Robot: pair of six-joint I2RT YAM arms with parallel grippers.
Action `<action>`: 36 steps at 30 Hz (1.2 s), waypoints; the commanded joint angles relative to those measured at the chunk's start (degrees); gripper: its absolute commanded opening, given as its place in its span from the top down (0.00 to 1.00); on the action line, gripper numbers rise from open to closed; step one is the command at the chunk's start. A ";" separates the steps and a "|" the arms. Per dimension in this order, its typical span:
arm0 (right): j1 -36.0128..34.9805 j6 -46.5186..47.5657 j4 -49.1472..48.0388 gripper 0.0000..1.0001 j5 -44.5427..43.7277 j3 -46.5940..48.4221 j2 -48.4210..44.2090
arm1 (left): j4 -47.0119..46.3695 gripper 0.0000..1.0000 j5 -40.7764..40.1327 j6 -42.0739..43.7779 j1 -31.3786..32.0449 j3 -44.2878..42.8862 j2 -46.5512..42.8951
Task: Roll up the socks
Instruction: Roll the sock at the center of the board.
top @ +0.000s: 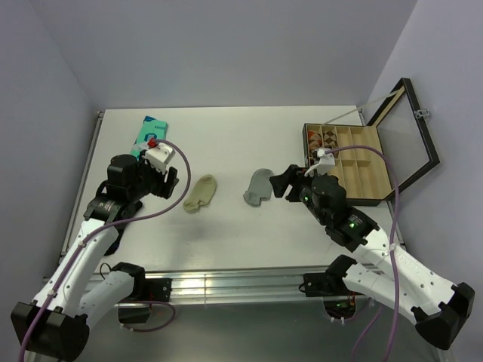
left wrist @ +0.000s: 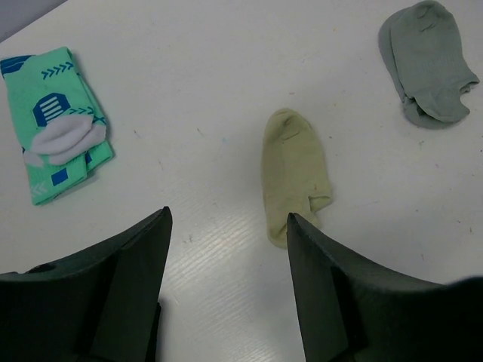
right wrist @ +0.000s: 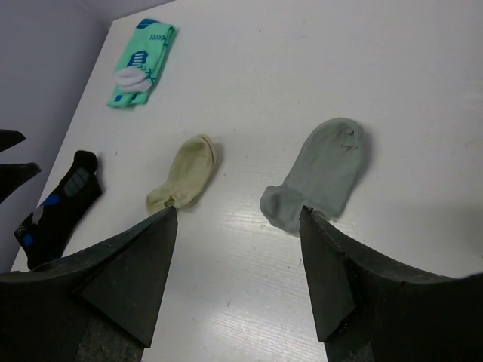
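We see our left gripper (left wrist: 226, 226) spread wide, empty, near the beige sock (left wrist: 294, 175); our right gripper (right wrist: 238, 215) gapes likewise beside the grey sock (right wrist: 323, 173); both socks lie flat, apart.

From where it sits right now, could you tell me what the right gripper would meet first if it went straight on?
Hard to say whether it would meet anything close by or pass over the grey sock, lying flat on the table just ahead of the open right gripper. The gripper is raised clear of the table, but its exact height above it is unclear.
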State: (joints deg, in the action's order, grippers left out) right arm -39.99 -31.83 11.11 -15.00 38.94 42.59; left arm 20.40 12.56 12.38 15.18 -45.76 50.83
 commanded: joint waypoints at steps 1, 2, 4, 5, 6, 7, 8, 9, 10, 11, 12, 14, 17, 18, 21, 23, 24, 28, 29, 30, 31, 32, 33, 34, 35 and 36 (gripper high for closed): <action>-0.27 0.81 -1.45 0.27 -1.87 0.44 -0.67 | -0.72 0.32 1.94 0.62 -0.06 -0.03 -0.65; -0.27 0.98 -1.27 0.27 -2.04 0.52 -0.58 | -0.45 0.32 2.12 1.23 -0.06 -0.03 -0.73; -0.27 0.99 -0.92 0.27 -2.31 0.35 -0.49 | 0.25 0.32 3.78 3.94 -0.06 0.23 -0.90; -0.27 0.99 -0.74 0.27 -2.48 0.35 -0.49 | 1.21 0.31 4.57 5.27 -0.06 0.32 -1.08; -0.27 0.99 -0.66 0.26 -2.57 0.26 -0.49 | 1.48 0.30 4.93 6.50 -0.06 0.49 -1.34; -0.27 0.90 -0.74 0.26 -2.57 -0.09 -0.49 | 1.66 0.28 4.93 8.17 -0.06 0.93 -1.35; -0.35 0.90 -0.92 0.26 -2.57 -0.26 -0.49 | 2.53 0.28 5.28 9.32 -0.06 1.11 -1.35; -0.27 0.81 -1.01 0.26 -2.57 -0.35 -0.49 | 3.14 0.28 5.72 10.46 -0.06 1.28 -1.17; -0.35 0.64 -1.01 0.26 -2.57 -0.53 -0.40 | 3.59 0.28 6.51 12.47 0.02 1.55 -0.47; -0.27 0.55 -0.92 0.26 -2.75 -0.53 -0.23 | 4.11 0.30 6.78 13.45 0.11 1.81 0.06; -0.27 0.37 -0.92 0.26 -2.92 -0.62 0.30 | 4.81 0.30 6.69 15.02 0.55 2.07 0.67; -0.35 0.19 -1.09 0.26 -2.92 -0.62 0.91 | 6.22 0.33 6.34 17.40 1.43 2.78 2.52; -0.27 -0.33 -1.71 0.26 -2.75 -0.88 1.88 | 6.75 0.35 4.32 22.67 4.15 6.11 3.05; -0.35 -0.42 -2.06 0.26 -2.66 -1.06 2.23 | 6.84 0.35 3.80 25.12 6.16 7.08 3.05; -0.35 -1.12 -2.41 0.26 -2.66 -1.50 2.67 | 4.92 0.35 3.00 28.30 9.94 10.86 2.70; -0.35 -1.56 -2.85 0.26 -2.92 -2.11 2.67 | 2.98 0.35 3.88 29.36 10.74 12.97 3.22; -0.27 -1.74 -3.11 0.26 -2.84 -2.46 2.59 | 1.76 0.35 3.62 29.63 11.53 13.58 3.66; -0.35 -2.88 -3.91 0.26 -2.66 -3.69 2.59 | -4.05 0.35 3.35 30.68 12.15 15.70 7.25; -0.27 -3.06 -3.91 0.26 -2.92 -3.87 2.50 | -6.14 0.35 3.18 31.12 12.24 15.96 7.88; -0.27 -3.23 -3.91 0.26 -3.01 -3.96 2.41 | -7.12 0.36 2.48 32.17 12.16 16.22 8.58; -0.35 -3.32 -3.91 0.26 -3.19 -4.22 2.32 | -7.74 0.36 2.56 32.87 12.15 16.75 9.63; -0.27 -3.50 -4.17 0.26 -3.19 -4.40 2.24 | -9.31 0.37 2.47 33.32 12.15 17.01 10.08; -0.35 -3.58 -4.43 0.26 -3.28 -4.75 1.97 | -10.03 0.37 2.65 34.10 12.24 17.45 10.69; -0.27 -3.76 -4.52 0.26 -3.28 -4.92 1.97 | -10.90 0.37 2.47 34.55 12.16 17.72 10.87; -0.27 -3.76 -4.52 0.26 -3.45 -5.01 1.97 | -11.96 0.37 2.30 34.90 12.24 18.07 11.04; -0.27 -3.85 -4.70 0.26 -3.63 -5.19 1.97 | -13.88 0.37 2.21 35.60 12.24 18.42 11.31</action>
State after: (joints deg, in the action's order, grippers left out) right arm -39.99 -34.68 9.32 -16.73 34.57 45.19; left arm 13.45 15.00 44.58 27.16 -28.18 61.78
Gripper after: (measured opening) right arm 0.739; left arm 0.630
